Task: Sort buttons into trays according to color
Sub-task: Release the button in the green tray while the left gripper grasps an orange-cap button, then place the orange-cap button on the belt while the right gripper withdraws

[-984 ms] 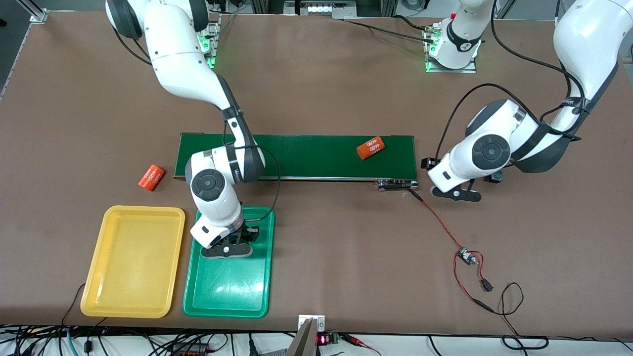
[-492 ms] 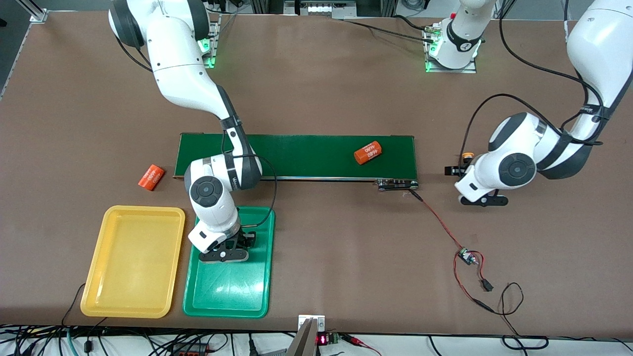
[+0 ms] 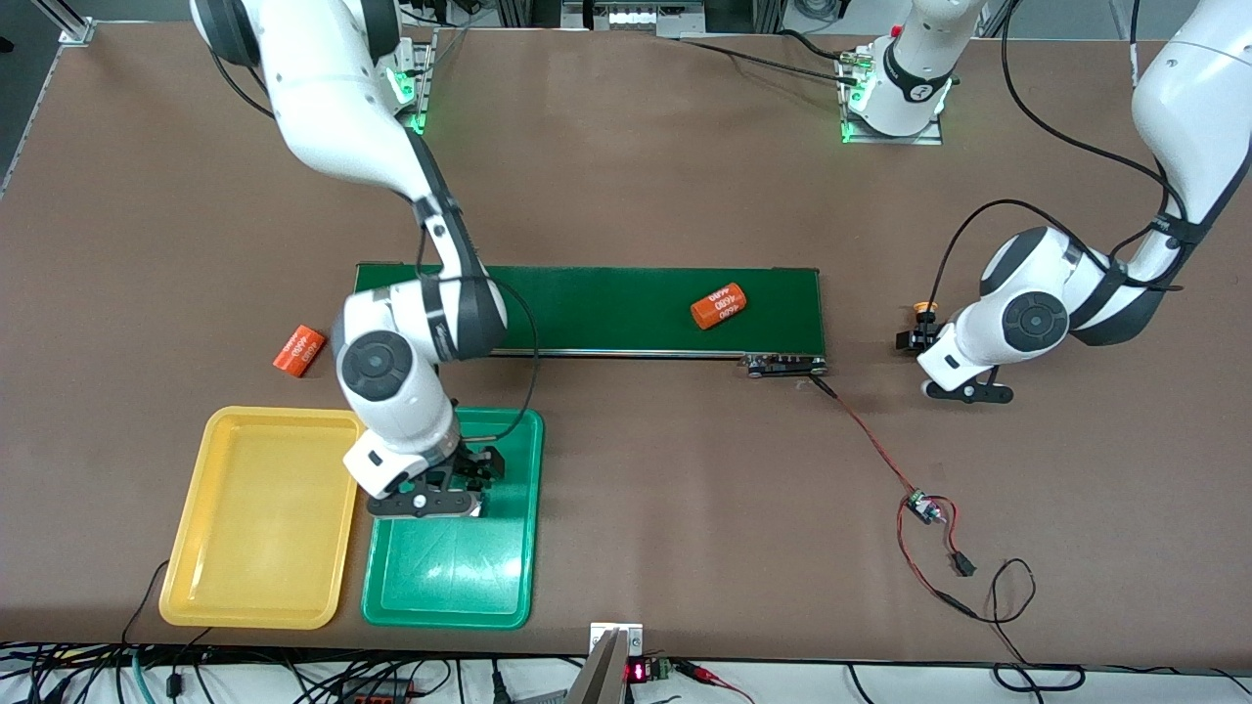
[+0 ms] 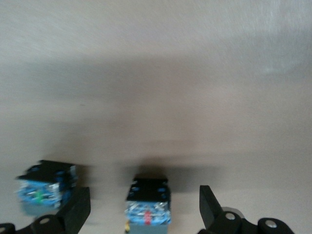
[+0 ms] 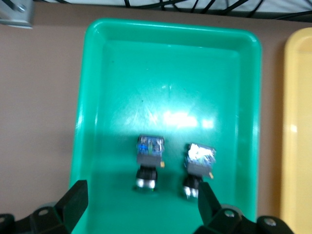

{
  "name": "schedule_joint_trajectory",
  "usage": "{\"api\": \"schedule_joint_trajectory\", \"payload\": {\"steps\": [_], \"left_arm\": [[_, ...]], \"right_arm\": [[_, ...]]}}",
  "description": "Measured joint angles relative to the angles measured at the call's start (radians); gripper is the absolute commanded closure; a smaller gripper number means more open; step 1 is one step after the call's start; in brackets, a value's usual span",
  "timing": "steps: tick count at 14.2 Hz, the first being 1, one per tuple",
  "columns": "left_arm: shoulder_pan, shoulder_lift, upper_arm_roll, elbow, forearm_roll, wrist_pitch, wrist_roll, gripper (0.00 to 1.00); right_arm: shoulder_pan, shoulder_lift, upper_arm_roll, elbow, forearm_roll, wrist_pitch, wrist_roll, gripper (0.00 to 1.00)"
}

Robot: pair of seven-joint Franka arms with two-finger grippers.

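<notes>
Two boxy buttons in glossy green tray

1. Both arms have glossy white shells with dark grey joint bands.
2. Each wrist carries a round dark grey cap with a ring in it.
3. Black cables loop along the forearms.
4. Black two-finger grippers; green lights glow at both bases.

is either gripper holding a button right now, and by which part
Nothing is held. The right gripper is open above two buttons lying in the green tray. The left gripper is open around a button on the table, not gripping it.
</notes>
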Motion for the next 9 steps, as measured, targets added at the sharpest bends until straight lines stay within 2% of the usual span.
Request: {"api": "schedule_joint_trajectory", "payload": {"steps": [2,6,9], "left_arm": [[0.001,0.002,0.01,-0.025,0.0,0.022,0.0,0.45],[0.018,0.001,0.004,-0.041,0.0,0.025,0.0,0.75],[0.032,0.0,-0.006,-0.043,0.0,0.018,0.007,0.77]], "right_arm": [[0.002,-0.083,-0.027,0.002,0.0,-0.096,0.0,0.0],[-0.003,-0.212,-0.109,0.002,0.0,-0.234,0.0,0.0],[-0.01,-0.269,-0.187,-0.002,-0.001,-0.384,-0.003,0.0]]}}
